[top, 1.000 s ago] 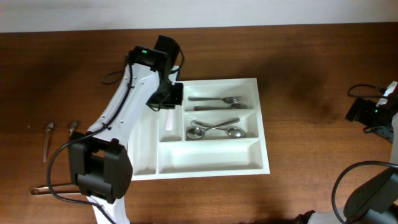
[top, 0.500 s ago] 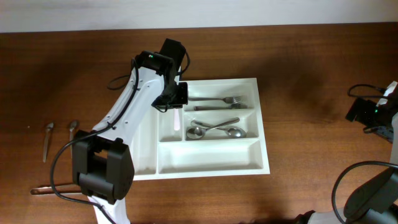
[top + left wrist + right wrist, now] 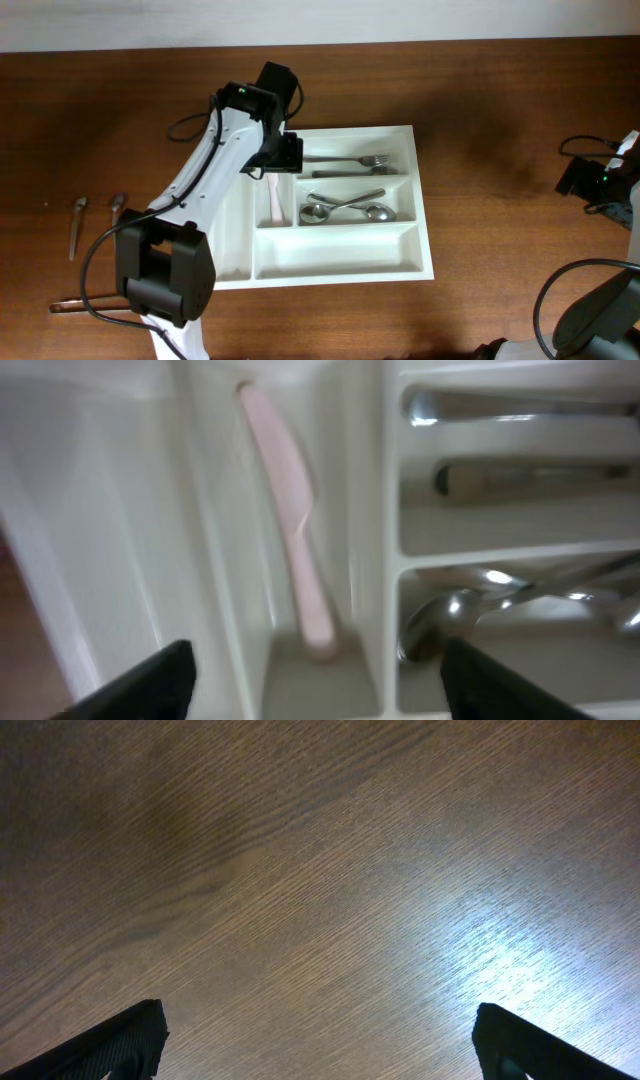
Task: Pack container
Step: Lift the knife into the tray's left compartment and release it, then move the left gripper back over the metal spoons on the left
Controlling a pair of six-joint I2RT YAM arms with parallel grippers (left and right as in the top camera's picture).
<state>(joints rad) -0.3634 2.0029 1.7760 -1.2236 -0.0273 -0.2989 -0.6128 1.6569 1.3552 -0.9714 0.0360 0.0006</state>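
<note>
**A:** Pack status?

**B:** Partly done, by my reading. The container [image 3: 335, 252] sits mid-table, its long side running left to right in the overhead view.
- Top wide compartment: forks [image 3: 345, 162], count 2.
- Middle wide compartment: spoons [image 3: 345, 209], count 2.
- Right narrow slot: pale pink knife [image 3: 295, 540], count 1, lying free.
- Bottom wide compartment: nothing in it.
- Left narrow slot: nothing visible, but the arm hides part of it.

**A:** What is left?

**B:** Three loose pieces lie on the table [image 3: 500, 100], well left of the tray. The far-left utensil [image 3: 77, 222] and the second utensil [image 3: 117, 207] lie near each other. The third utensil [image 3: 68, 304] lies by the arm base. All three are too small to tell their type. So 5 are packed and 3 are outstanding, if those belong in the tray.

**A:** Tools?

**B:** The left gripper [image 3: 315, 685] hovers over the knife slot, fingers spread, holding nothing. The right gripper [image 3: 325, 1045] is at the far right over bare wood, fingers likewise spread and empty.
</note>
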